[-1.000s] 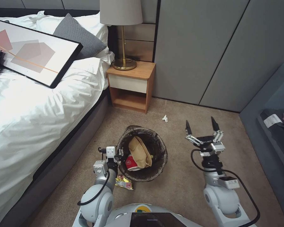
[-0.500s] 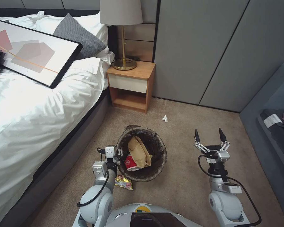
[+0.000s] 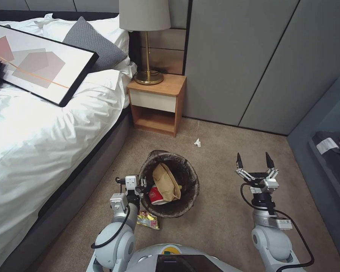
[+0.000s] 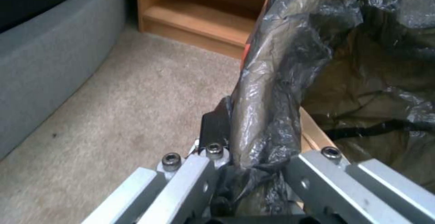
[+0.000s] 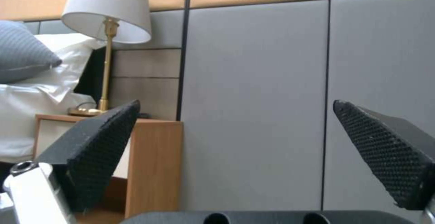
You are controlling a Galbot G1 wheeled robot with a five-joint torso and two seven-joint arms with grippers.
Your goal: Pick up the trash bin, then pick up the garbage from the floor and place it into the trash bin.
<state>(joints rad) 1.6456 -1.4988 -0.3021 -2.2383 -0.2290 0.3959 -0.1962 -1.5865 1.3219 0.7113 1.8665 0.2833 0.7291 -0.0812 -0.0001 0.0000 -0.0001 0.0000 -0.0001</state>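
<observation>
Your trash bin (image 3: 170, 187) sits low and centre in the head view, a tan paper bag (image 3: 166, 182) and red cup (image 3: 155, 195) inside. Your left gripper (image 3: 141, 186) is clamped on its lined rim at the left. A yellow wrapper (image 3: 148, 220) lies below it, a white tissue (image 3: 197, 142) above. Your right gripper (image 3: 254, 163) hangs at the lower right, fingers spread wide and empty.

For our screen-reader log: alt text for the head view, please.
The left gripper clamps the bin rim beside the bed; the bin holds a cup and paper bag. The right gripper hangs open over carpet, a tissue beyond.
</observation>
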